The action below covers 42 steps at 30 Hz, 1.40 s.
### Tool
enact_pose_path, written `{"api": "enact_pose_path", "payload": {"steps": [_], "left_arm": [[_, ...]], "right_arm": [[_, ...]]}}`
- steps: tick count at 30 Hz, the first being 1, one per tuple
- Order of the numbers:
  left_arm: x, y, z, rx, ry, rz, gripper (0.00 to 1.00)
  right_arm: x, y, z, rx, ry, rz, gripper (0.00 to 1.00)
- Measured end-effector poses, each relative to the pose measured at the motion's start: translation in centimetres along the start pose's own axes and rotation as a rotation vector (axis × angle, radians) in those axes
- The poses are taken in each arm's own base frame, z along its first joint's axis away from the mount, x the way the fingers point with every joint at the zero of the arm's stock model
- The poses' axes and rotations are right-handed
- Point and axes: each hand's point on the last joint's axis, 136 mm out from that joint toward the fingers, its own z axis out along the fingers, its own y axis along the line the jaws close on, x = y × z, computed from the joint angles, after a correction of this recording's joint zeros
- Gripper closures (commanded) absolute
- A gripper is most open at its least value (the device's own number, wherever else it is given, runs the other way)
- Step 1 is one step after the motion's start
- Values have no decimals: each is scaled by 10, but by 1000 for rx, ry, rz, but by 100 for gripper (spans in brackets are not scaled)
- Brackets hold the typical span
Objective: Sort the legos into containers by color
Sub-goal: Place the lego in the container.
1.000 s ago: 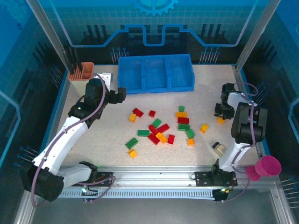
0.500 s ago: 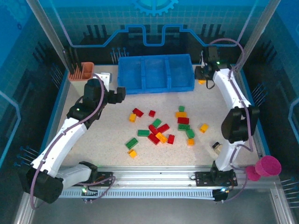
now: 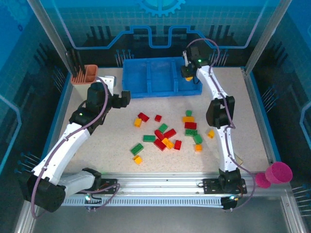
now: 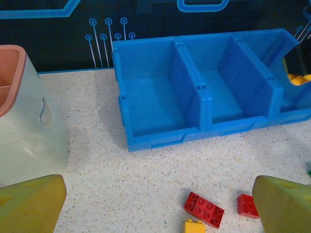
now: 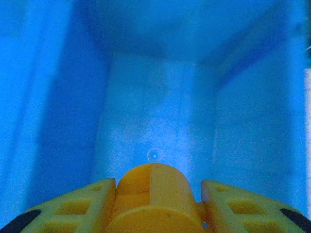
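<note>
Red, green and orange-yellow legos (image 3: 167, 133) lie scattered mid-table. The long blue bin (image 3: 162, 90) stands at the back, its three containers showing bare floors. My right gripper (image 3: 188, 73) hangs over the right container (image 3: 193, 83), shut on an orange lego (image 5: 154, 194) held between its yellow fingers (image 5: 77, 204) above the blue floor (image 5: 155, 111). In the left wrist view that orange lego (image 4: 299, 77) shows at the bin's right end. My left gripper (image 3: 125, 98) is open and holds nothing, in front of the left container (image 4: 155, 104), with a red lego (image 4: 204, 209) just ahead of it.
A peach slotted holder (image 3: 85, 74) stands left of the bin, close to my left arm. A pink cup (image 3: 280, 172) sits at the front right corner. Bare table lies between the bin (image 4: 160, 138) and the bricks.
My right arm swung from the table's right side up and leftward to over the bin's right compartment, carrying the orange lego. The left arm stayed still.
</note>
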Motion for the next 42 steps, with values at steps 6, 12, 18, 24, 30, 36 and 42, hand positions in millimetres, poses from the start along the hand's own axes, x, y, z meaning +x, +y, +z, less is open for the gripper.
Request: {"api": "enact_pose_path", "payload": {"steps": [6, 12, 18, 24, 30, 36, 42], "left_arm": [[2, 0, 3, -1, 9, 1, 0], [10, -1, 12, -2, 41, 5, 1], [10, -1, 12, -2, 41, 4, 1], [11, -2, 12, 5, 44, 4, 1], [5, -4, 3, 19, 20, -1, 1], [-11, -4, -17, 38, -44, -10, 1], [-14, -1, -30, 33, -56, -12, 1]], "right_arm": [[22, 4, 27, 3, 65, -42, 61], [20, 4, 27, 6, 57, -48, 52], [19, 4, 27, 5, 53, -54, 39], [22, 4, 26, 1, 63, -55, 40], [28, 2, -9, 2, 82, -38, 42], [27, -8, -92, 6, 39, 32, 41], [87, -20, -172, 11, 78, 142, 42]]}}
